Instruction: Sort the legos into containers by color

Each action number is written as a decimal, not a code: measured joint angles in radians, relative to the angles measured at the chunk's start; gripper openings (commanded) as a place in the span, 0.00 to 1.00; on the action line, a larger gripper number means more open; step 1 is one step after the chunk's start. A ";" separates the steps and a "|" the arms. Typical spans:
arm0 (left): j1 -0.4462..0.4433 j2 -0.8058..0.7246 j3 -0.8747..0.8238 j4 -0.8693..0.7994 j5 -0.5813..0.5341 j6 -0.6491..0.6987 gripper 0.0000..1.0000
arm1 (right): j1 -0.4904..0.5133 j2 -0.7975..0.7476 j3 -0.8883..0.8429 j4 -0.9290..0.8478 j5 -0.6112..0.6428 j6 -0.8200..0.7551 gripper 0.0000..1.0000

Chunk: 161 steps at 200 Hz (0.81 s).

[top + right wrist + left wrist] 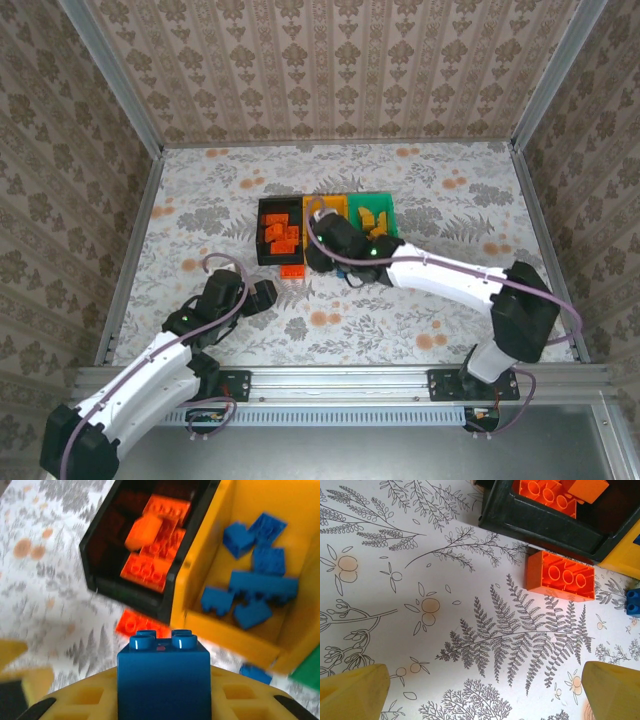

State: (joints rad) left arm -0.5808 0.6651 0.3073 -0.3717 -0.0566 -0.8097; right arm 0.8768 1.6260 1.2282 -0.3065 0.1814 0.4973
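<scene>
Where the left gripper (484, 685) hung, nearest the arm bases and well short of the orange-yellow bin (200, 587), its jaws stood wide apart with nothing between them, over the bare patterned table (395, 605). Item next: one loose red-orange brick (561, 576), flat on the table, studs down, to the near left of the orange-yellow bin and just before the near wall of the black bin (125, 592). Item: one loose blue brick (634, 602), on the table close before the orange-yellow bin's near wall. Item: right gripper (163, 707), poised at the near side of the orange-yellow bin, jaws clamped on a blue brick (163, 672) held studs up and clear of the table. Item: the orange-yellow bin itself, middle of the row of three, holding several blue bricks (260, 585). To its left, joined, the black bin held the red-orange bricks (152, 550); to its right, joined, the green bin (371, 197) held the yellow-orange bricks (372, 220). Step in hand, by judgement: delivery of the held blue brick to the orange-yellow bin, with sorting nearly complete. The next move called for carrying the brick over the near wall, above the blue pile, then parting the jaws. Two loose bricks were yet to be binned.
</scene>
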 measured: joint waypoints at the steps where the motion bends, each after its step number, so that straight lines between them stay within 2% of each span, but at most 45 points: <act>1: 0.000 0.000 0.000 0.000 0.001 0.000 1.00 | -0.003 0.004 0.004 0.000 0.000 -0.001 0.30; 23: 0.000 0.000 0.000 0.000 0.006 0.000 1.00 | -0.065 0.137 0.127 -0.009 0.019 -0.009 0.33; 41: 0.000 0.000 0.000 0.000 0.009 0.000 1.00 | -0.099 0.237 0.195 -0.019 0.047 -0.021 0.38; 73: 0.001 -0.006 0.000 -0.002 0.010 0.000 1.00 | -0.113 0.339 0.275 -0.062 0.079 -0.039 0.65; 106: 0.001 -0.016 0.000 -0.003 0.013 0.000 1.00 | -0.101 0.301 0.253 -0.060 0.093 -0.052 0.83; 134: 0.002 -0.025 0.000 -0.003 0.013 0.000 1.00 | -0.065 0.151 0.104 -0.049 0.103 -0.039 0.88; 161: 0.007 -0.026 0.000 -0.003 0.013 0.000 1.00 | -0.011 0.009 -0.067 -0.032 0.105 0.004 0.89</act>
State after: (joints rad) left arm -0.5739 0.6392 0.3073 -0.3748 -0.0437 -0.8097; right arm 0.8661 1.6352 1.1614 -0.3382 0.2859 0.5014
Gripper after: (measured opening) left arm 0.997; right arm 0.888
